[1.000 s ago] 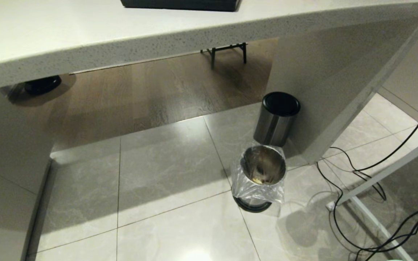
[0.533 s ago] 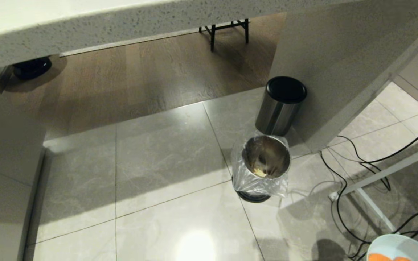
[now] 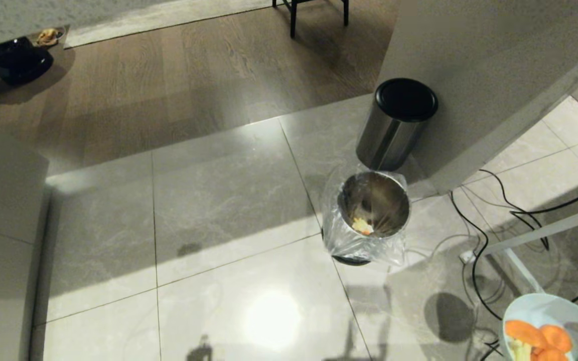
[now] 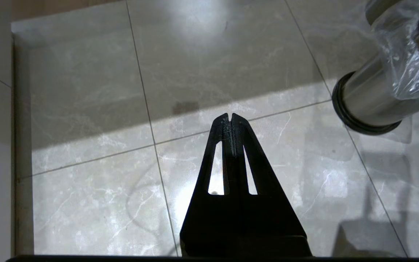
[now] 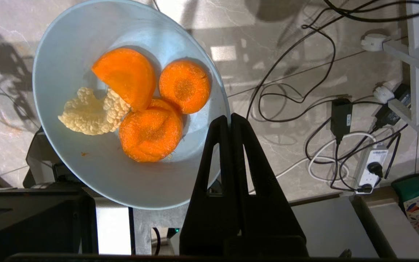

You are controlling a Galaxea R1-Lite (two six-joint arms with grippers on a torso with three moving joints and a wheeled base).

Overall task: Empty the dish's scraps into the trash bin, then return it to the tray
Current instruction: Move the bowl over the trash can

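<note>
While clamped on the rim of the dish (image 5: 86,109), right gripper (image 5: 230,118) with both jaws pressed flat together on the bowl's edge, nearest the orange slices. Round light-blue bowl, so no long axis to speak of; mouth facing up toward the wrist camera, slightly tilted, held in the air above grey floor tiles (image 3: 229,200). Inside, the scraps (image 5: 140,105): three orange carrot rounds bunched against a pale yellow knobbly chunk, all touching. Seen from the head, dish (image 3: 545,326) low at the robot's right, well apart from the trash bin (image 3: 372,210), upright on the tiles, mouth open upward, clear bag over its rim, a yellow bit already lying inside. Just behind it, nearly touching, a steel bin with black lid (image 3: 397,125). Black cables (image 3: 479,240) on the floor between bin and dish. Left gripper (image 4: 230,116) empty, jaws together, over bare tiles, bin's base (image 4: 369,105) off to one side.
</note>
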